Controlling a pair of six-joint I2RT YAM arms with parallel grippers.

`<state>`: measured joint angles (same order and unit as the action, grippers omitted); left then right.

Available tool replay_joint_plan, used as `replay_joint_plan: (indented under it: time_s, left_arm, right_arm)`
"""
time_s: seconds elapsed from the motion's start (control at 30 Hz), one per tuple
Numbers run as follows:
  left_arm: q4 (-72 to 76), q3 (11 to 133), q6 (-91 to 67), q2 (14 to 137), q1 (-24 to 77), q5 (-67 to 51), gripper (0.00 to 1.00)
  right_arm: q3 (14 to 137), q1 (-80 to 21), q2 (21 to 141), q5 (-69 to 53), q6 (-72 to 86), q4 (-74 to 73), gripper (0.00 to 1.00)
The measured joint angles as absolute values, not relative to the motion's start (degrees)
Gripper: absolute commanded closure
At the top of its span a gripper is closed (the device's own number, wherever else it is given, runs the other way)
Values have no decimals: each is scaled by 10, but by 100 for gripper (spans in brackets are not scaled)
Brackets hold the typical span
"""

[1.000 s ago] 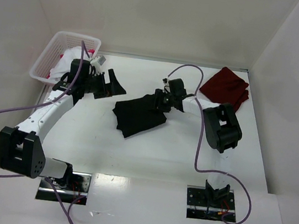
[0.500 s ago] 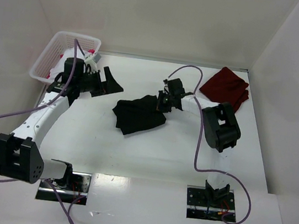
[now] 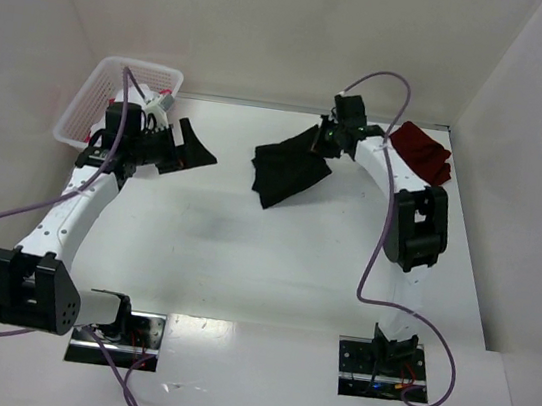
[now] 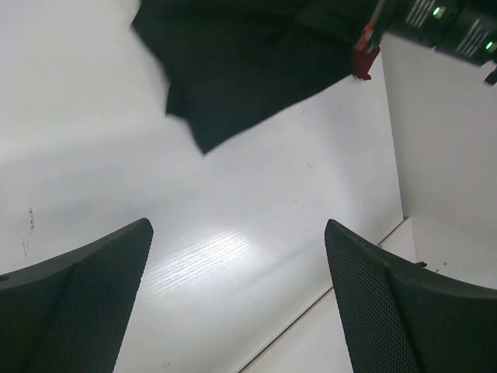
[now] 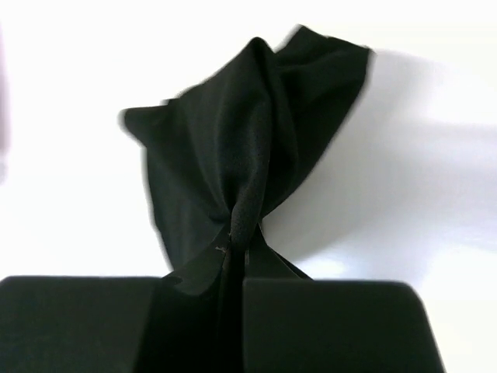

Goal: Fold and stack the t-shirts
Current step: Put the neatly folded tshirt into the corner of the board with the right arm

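Observation:
A black t-shirt (image 3: 289, 166) hangs bunched at the back middle of the table. My right gripper (image 3: 324, 142) is shut on its upper right edge and holds it up; in the right wrist view the cloth (image 5: 248, 155) is pinched between the jaws (image 5: 237, 260). The black shirt also shows in the left wrist view (image 4: 241, 70). My left gripper (image 3: 196, 149) is open and empty above the table, left of the shirt. A dark maroon t-shirt (image 3: 421, 155) lies folded at the back right. White and pink-red shirts (image 3: 123, 107) lie in the basket.
A white plastic lattice basket (image 3: 116, 80) stands at the back left corner, behind my left wrist. White walls close the table at the back and on both sides. Purple cables loop from both arms.
My right gripper has pulled the black t-shirt up and towards the back right of the table. My left gripper has drawn back a little to the left, still open.

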<state>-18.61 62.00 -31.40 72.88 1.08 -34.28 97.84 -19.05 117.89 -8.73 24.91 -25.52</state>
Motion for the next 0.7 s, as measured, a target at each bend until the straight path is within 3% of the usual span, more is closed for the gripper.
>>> replay_joint_plan:
  time_s: [0.37,0.7]
  left_arm:
    - [-201,672,-298,781,4,-359,1]
    - [-210,700,-288,838,4,-363,1]
  right_arm:
    - [1202,-83,1253,-58,214,-344,100]
    - [1239,-13,1284,-39,196,-383,100]
